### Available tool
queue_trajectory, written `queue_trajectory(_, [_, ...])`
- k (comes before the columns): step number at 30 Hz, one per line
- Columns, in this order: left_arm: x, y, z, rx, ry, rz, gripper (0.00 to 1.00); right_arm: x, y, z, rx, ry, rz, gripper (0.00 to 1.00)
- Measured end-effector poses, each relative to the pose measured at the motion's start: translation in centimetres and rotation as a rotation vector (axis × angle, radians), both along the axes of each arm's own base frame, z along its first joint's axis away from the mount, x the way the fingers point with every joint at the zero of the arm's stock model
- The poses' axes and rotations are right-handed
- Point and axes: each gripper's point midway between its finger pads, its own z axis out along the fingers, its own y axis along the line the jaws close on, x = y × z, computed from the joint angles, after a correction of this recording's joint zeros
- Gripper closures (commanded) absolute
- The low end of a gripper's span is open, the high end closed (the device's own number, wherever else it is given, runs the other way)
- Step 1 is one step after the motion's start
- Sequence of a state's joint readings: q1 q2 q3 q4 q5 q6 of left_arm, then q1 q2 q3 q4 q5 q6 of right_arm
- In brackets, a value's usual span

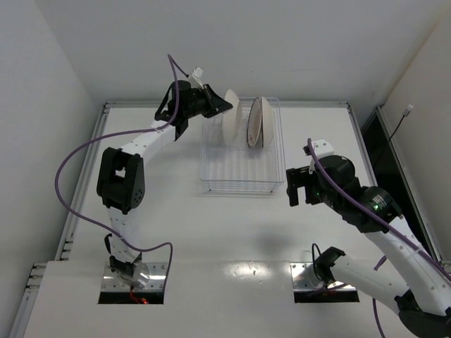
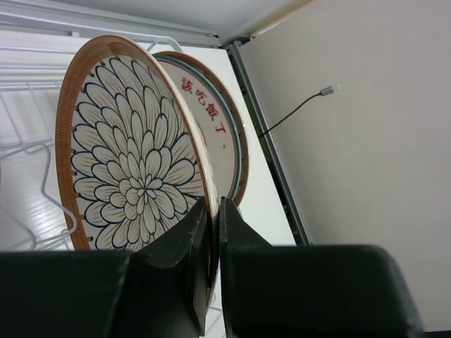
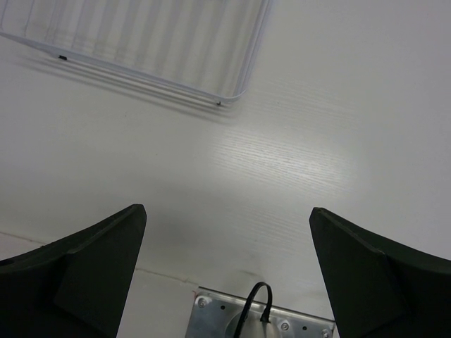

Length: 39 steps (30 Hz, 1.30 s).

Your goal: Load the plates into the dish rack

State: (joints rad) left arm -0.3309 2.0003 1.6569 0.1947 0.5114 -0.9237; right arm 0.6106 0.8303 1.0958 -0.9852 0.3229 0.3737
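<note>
Dish rack (image 1: 237, 189) stands on the bench (image 1: 211, 239), with 3 plates upright at its far end. The red-lettered plate (image 2: 211, 116) looks seated. The floral plate (image 2: 134, 162) beside it is clenched at the rim by the left hand (image 2: 213, 211), so its release remains. Right hand (image 3: 227, 213) gapes empty. A 3rd plate shows behind the red-lettered one.

The orange-brown-rimmed ceramic plate with a petal pattern (image 2: 134, 155) loses its lower edge behind the black left gripper (image 2: 213, 205) and hides most of the pale plate with red characters (image 2: 215, 120) behind it; the clear wire dish rack (image 3: 141, 72) runs off the right wrist view's top.
</note>
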Motion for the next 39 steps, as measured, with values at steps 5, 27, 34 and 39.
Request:
queue_trajectory(5, [0.3, 0.4, -1.2, 0.037, 0.015, 0.025, 1.0, -0.2, -0.3, -0.2, -0.015, 0.01, -0.007, 0.0])
queue_trajectory(27, [0.8, -0.6, -3.7, 0.217, 0.005, 0.141, 0.66, -0.7, -0.7, -0.7, -0.033, 0.034, -0.007, 0.0])
queue_trajectory(34, [0.8, -0.9, -4.0, 0.24, -0.012, 0.121, 0.42, -0.7, -0.7, -0.7, -0.033, 0.035, -0.007, 0.0])
queue_trajectory(39, [0.5, -1.0, -4.4, 0.254, -0.007, 0.101, 0.39, -0.7, -0.6, -0.5, -0.029, 0.033, -0.005, 0.0])
